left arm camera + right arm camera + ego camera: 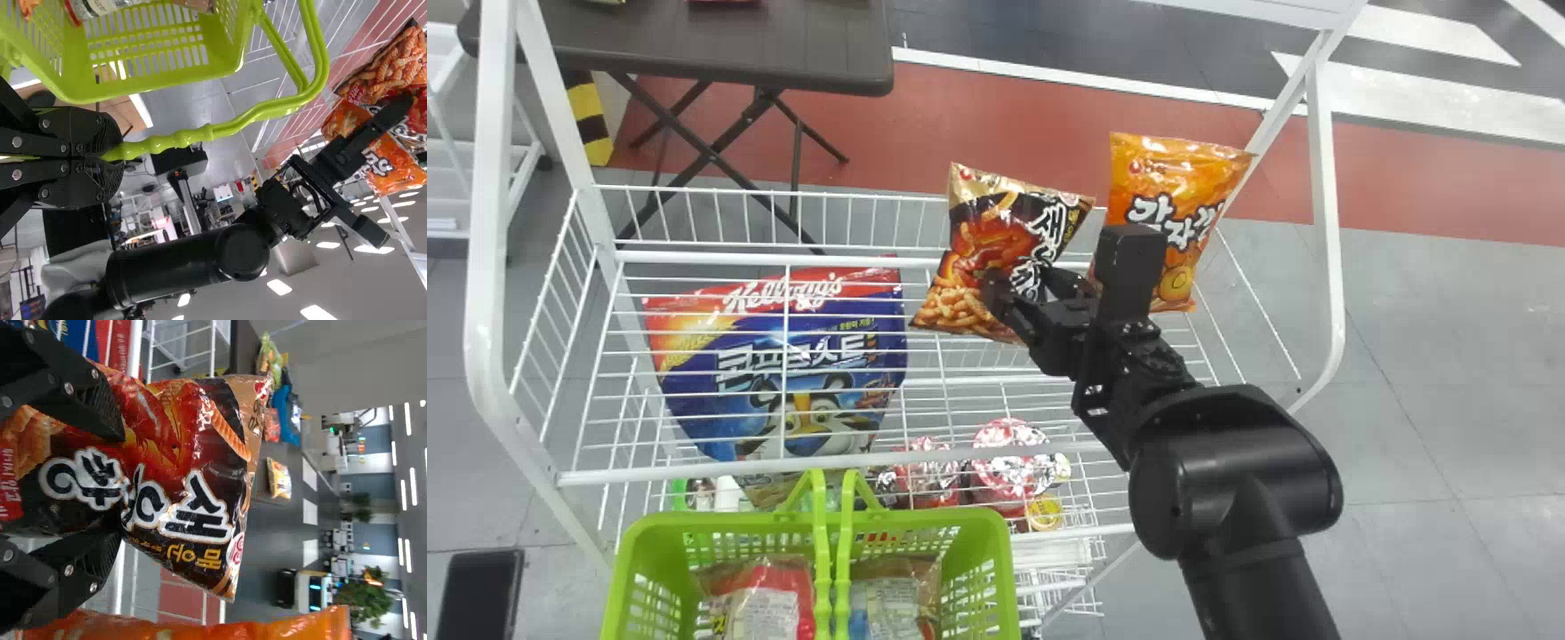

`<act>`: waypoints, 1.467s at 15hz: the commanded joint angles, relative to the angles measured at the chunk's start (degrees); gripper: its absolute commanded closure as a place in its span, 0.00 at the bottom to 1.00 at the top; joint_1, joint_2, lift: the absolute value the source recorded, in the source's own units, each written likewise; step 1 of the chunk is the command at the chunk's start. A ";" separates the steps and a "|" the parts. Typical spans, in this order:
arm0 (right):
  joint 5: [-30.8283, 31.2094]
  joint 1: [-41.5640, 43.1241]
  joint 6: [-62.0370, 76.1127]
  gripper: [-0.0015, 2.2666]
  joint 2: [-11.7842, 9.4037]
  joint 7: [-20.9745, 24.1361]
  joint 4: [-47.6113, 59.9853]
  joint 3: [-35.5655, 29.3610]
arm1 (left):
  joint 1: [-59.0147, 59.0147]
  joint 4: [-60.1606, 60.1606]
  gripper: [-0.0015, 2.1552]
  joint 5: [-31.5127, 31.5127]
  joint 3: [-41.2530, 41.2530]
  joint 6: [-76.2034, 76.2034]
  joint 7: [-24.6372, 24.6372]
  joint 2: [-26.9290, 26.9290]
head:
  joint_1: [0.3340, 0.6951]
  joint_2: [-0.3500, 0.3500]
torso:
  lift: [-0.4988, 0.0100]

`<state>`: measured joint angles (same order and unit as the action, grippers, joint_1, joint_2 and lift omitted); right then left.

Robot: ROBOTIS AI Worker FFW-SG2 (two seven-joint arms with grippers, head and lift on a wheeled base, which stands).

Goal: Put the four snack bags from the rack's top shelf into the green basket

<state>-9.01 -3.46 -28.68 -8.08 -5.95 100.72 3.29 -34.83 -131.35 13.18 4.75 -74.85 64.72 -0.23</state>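
Two packets (765, 613) are in the basket (1003, 556), its handle (200, 135) clenched by the left gripper (121, 155), leaving the orange bag (1169, 178) and, at the open right gripper (122, 487), the dark bag (200, 467).

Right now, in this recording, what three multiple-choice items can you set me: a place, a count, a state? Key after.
1. Where is the orange bag?
A) On the floor
B) At the top shelf, right of the dark bag
C) Left of the dark bag

2. How many bags show inside the basket?
A) Two
B) Five
C) None

3. How is the left gripper?
A) Open
B) Shut on a bag
C) Shut on the handle

1 B: the head view has it right of the dark bag.
2 A: the head view shows two, side by side.
3 C: the left wrist view shows the handle between its fingers.
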 commanded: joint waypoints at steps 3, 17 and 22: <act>-0.66 -6.91 1.29 0.97 0.00 0.07 9.85 -1.53 | 0.38 0.13 1.00 0.18 0.00 0.00 0.06 -0.03 | 1.00 0.13 | 0.98; -18.85 -40.40 -35.45 0.97 -0.09 -16.02 46.85 -19.63 | -0.77 -0.22 1.00 0.36 0.26 1.58 -0.12 0.38 | 1.00 0.02 | 0.98; -18.85 -42.33 -39.49 0.97 0.17 -19.36 40.70 -15.24 | -0.59 -0.22 1.00 0.18 -0.44 1.94 -0.47 0.38 | 1.00 0.00 | 0.98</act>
<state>-28.00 -45.88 -68.78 -7.92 -25.37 143.68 -13.89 -35.43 -131.57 13.37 4.44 -72.92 64.21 0.00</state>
